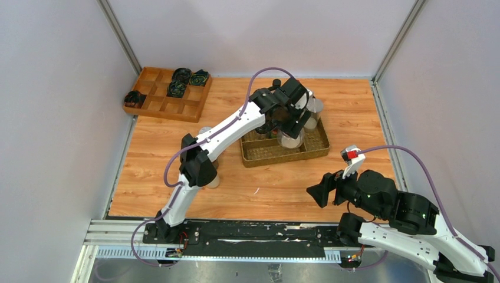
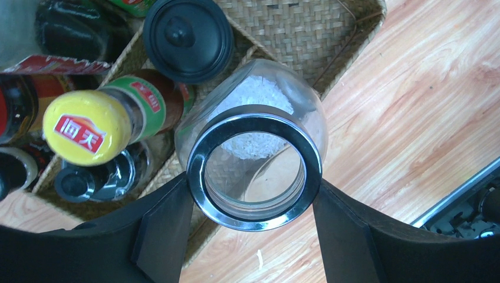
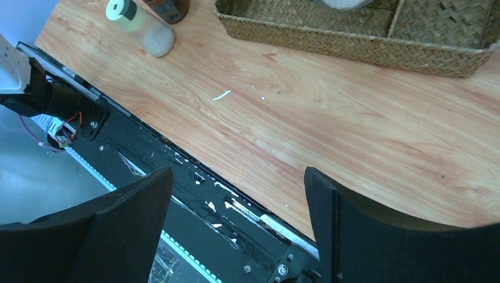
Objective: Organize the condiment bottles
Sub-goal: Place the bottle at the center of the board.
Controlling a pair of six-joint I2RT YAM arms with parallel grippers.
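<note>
Holds right gripper [image 3: 237,177] high over near edge of table [image 3: 354,118], jaws spread wide, nothing between. Farther left: pale-capped bottle [image 3: 125,12] and grey-topped shaker [image 3: 158,40] side by side on bare wood, outside woven tray [image 2: 306,29]. Pinches glass jar [image 2: 259,94] at silver rim in left gripper [image 2: 255,200]; white granules inside, jar tilted over tray's near edge. Just beyond, in tray: yellow-capped bottle [image 2: 88,127], black-lidded jar [image 2: 187,38], crowded among dark bottles. Far left corner: wooden box [image 1: 165,94] of dark coils.
</note>
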